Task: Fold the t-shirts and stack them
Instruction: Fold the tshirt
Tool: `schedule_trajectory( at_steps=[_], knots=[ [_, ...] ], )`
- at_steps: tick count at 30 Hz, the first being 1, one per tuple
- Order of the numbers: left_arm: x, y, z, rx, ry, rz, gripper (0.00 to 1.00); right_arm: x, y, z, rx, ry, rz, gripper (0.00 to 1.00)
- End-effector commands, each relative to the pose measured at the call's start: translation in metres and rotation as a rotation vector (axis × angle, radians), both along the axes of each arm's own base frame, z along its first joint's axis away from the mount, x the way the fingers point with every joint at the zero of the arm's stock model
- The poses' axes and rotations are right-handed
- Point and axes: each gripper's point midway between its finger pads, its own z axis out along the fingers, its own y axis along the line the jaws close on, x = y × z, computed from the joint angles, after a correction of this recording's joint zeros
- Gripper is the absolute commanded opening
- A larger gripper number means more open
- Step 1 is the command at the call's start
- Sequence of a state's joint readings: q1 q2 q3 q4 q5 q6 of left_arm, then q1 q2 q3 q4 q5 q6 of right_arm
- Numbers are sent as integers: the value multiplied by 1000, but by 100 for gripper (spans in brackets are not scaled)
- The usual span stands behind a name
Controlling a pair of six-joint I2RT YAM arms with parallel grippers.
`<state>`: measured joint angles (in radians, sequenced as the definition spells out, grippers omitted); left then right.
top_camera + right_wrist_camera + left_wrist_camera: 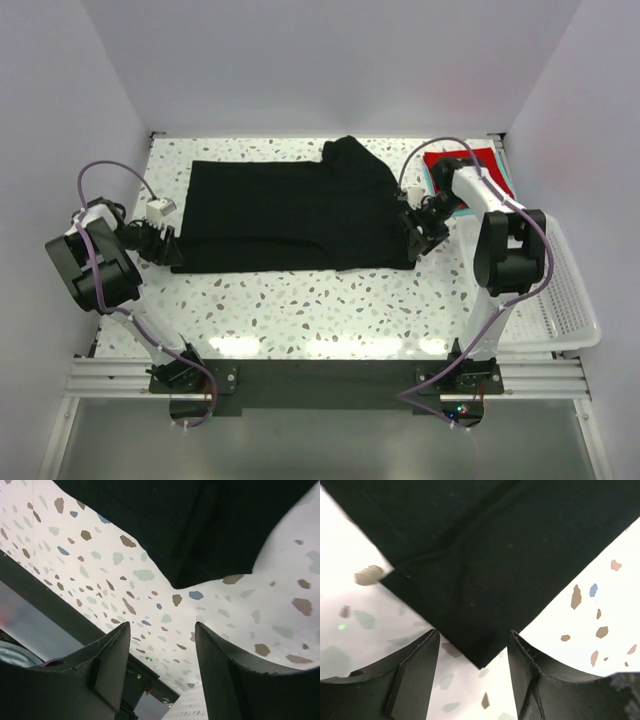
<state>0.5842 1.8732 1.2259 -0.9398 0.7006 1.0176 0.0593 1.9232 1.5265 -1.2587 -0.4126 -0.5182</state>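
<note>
TOP VIEW
- Black t-shirt [290,215]: spread flat mid-table [300,310], long side running L–R; right part lumpier, with a flap reaching toward the far edge.
- Red t-shirt [465,160]: folded, far-right corner of the table.
- Teal t-shirt [429,180]: under the red one, only its edges showing.
- Basket [565,300]: white mesh, at the table's right side, beside the right arm.
- Left gripper [172,248]: low, at the black shirt's near-left corner.
- Right gripper [418,240]: low, at the shirt's near-right corner.

LEFT WRIST
- Left gripper [474,635]: fingers apart, nothing pinched.
- Black t-shirt [495,555]: flat on the speckled top [600,580]; its corner points into the gap btwn the fingers.

RIGHT WRIST
- Right gripper [162,627]: fingers apart, holding nothing.
- Black t-shirt [200,525]: corner lies beyond the fingertips, apart from them.
- Table [100,570]: speckled top btwn the fingers and the cloth.
</note>
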Motion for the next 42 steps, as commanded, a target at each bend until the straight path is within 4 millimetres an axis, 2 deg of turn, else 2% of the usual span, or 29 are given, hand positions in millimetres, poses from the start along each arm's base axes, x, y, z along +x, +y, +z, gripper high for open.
schedule_trajectory(
  at_steps=[1, 6, 13, 16, 24, 30, 33, 36, 37, 39, 41, 42],
  knots=[
    [-4, -5, 2, -49, 18, 83, 61, 7, 18, -3, 55, -60, -35, 59],
    [-9, -3, -8, -47, 45, 103, 62, 18, 8, -29, -2, -100, 1, 58],
    [-12, 3, -13, -32, 64, 136, 62, 10, 5, -50, -9, -59, 46, 55],
    [-14, 6, -15, -45, 84, 151, 61, 5, 5, -51, 2, -49, 58, 52],
    [-30, -3, -26, -63, 139, 130, 54, 3, 8, -56, 13, -41, 72, 45],
    [-37, -10, -33, -88, 155, 132, 51, 3, 17, -54, 52, -16, 87, 36],
    [-36, -11, -36, -97, 155, 137, 47, -2, 21, -51, 64, 2, 102, 38],
    [-32, -10, -37, -110, 158, 146, 34, -4, 23, -50, 63, 1, 116, 40],
    [-31, -10, -37, -117, 161, 150, 27, -3, 22, -51, 54, 2, 118, 39],
    [-31, -11, -38, -125, 170, 146, 20, 1, 20, -52, 34, -4, 109, 15],
    [-30, -8, -37, -117, 173, 145, 8, 8, 14, -51, -2, -19, 103, 0],
    [-30, -7, -36, -107, 175, 141, 4, 12, 11, -50, -17, -26, 99, 0]
  ],
)
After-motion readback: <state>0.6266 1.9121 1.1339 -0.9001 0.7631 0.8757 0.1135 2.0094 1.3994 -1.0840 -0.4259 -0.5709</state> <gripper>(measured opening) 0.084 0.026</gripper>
